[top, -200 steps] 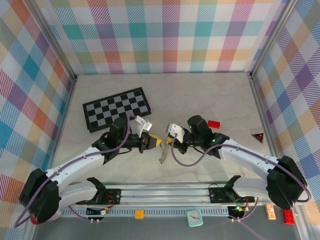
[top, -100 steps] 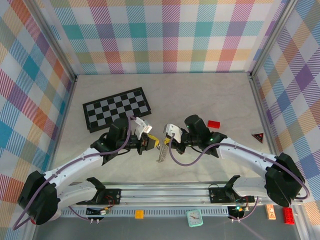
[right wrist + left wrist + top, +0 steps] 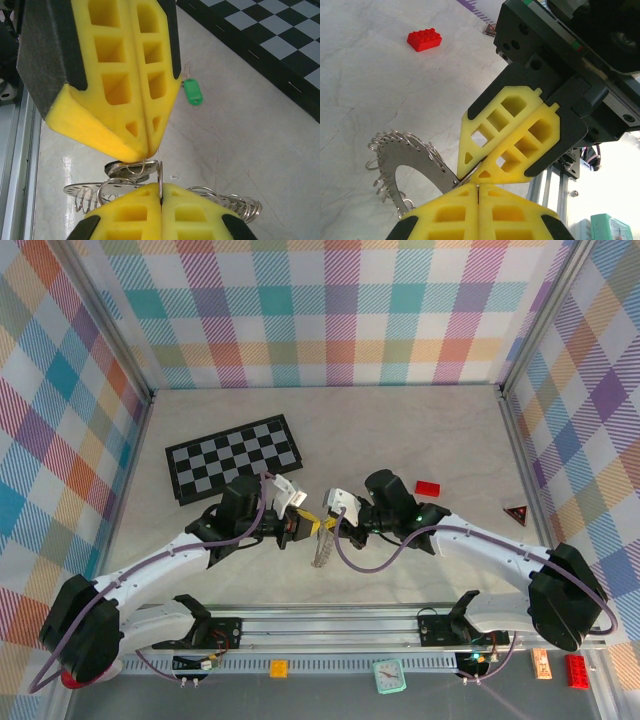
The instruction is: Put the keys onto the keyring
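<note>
**Inspector:** Left gripper (image 3: 477,189), condition?

**Assessor:** Its yellow fingers are pressed flat together with no gap along the seam. The flat band of the keyring (image 3: 392,157) runs up into their tips. I record it as clamped on the keyring.

**Inspector:** Right gripper (image 3: 161,192)?

**Assessor:** Likewise closed. In its own wrist view, a thin upright metal edge of the ring sits pinched in the seam between the two fingers. It is clamped on the same ring.

**Inspector:** How do the two stand to each other?

**Assessor:** Tip to tip, facing one another, touching or very nearly so. They meet over the middle of the desk (image 3: 400,430), nearer the front rail than the back wall.

**Inspector:** Position of the keyring?

**Assessor:** It is between the two tips. From above it hangs just on the near side of them. Wire loops fringe its outer rim. Whether its lower edge touches the desk, I cannot tell.

**Inspector:** Keys?

**Assessor:** The green-headed key (image 3: 192,93) lies flat on the desk, apart from the ring and not threaded on it. The right wrist view shows it beyond the left gripper.

**Inspector:** Other items?

**Assessor:** A chessboard (image 3: 235,458) lies flat behind the left arm. A red brick (image 3: 428,488) sits just behind the right arm. Both are clear of the ring.
</note>
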You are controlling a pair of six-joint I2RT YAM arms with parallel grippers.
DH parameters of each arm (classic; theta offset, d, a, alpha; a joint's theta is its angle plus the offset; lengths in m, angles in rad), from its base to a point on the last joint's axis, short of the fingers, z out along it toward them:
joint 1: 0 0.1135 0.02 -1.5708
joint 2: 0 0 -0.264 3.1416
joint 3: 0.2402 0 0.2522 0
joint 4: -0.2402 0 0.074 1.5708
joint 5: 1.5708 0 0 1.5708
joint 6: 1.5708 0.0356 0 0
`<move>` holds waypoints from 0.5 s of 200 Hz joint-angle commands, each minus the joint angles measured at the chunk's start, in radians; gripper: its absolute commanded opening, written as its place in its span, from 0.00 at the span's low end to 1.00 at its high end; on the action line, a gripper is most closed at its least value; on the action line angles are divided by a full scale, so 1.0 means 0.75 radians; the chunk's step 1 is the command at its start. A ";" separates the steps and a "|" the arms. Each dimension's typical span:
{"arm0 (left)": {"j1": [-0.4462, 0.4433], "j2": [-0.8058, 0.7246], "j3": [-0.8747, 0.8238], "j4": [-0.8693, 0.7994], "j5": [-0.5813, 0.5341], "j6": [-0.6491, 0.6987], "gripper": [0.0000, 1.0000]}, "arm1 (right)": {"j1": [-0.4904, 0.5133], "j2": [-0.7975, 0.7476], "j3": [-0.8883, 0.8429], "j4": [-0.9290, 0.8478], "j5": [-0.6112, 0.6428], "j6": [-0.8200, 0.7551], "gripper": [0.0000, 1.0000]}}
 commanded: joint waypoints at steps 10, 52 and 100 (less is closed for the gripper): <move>0.010 -0.012 0.003 0.053 0.027 0.012 0.00 | 0.011 0.007 0.062 0.018 -0.018 0.018 0.00; 0.010 -0.018 0.003 0.062 0.007 0.002 0.00 | 0.015 0.007 0.065 0.015 -0.035 0.014 0.00; 0.010 -0.016 -0.005 0.094 0.023 -0.013 0.00 | 0.021 0.019 0.076 -0.006 -0.033 0.012 0.00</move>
